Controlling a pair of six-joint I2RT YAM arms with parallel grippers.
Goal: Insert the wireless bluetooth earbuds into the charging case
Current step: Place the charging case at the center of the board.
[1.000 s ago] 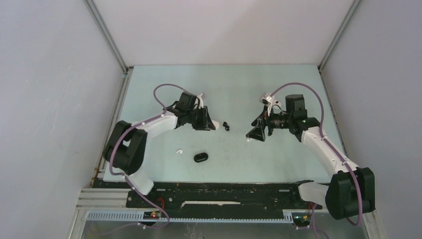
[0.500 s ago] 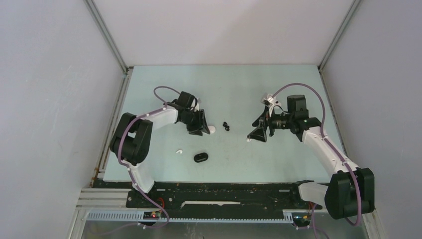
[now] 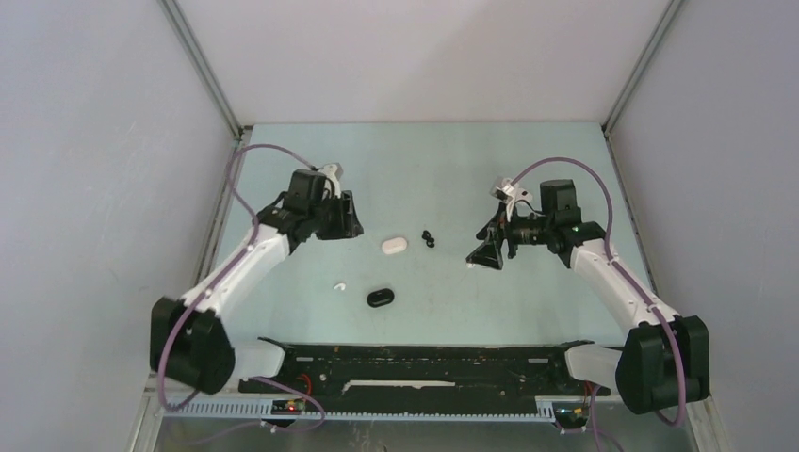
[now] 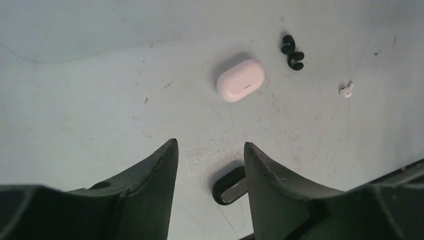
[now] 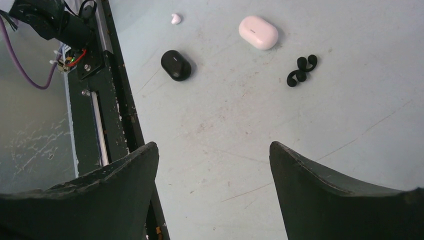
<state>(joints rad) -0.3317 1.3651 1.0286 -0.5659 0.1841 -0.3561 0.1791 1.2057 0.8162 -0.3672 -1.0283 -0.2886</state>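
While the left fingers [image 4: 150, 185] and right fingers [image 5: 320, 190] stand apart, holding nothing, a white case [image 4: 240, 80] lies ahead of the left pair, black earbuds [image 4: 292, 52] just beyond.

1. Hidden in part: black charging case [image 4: 227, 186], right side behind a finger of the left gripper [image 4: 210, 145], left wrist view.
2. Cut off by lower edge: finger bases of the left gripper, same view.
3. Cut off by lower edge: finger bases of the right gripper [image 5: 213, 145], right wrist view.
4. Too small to resolve: white earbud [image 3: 339, 285], top view; orientation unclear.
5. Reduced to two dark specks: black earbuds [image 3: 429, 237], top view.
6. Hidden: contents of the shut white charging case [image 4: 240, 80].
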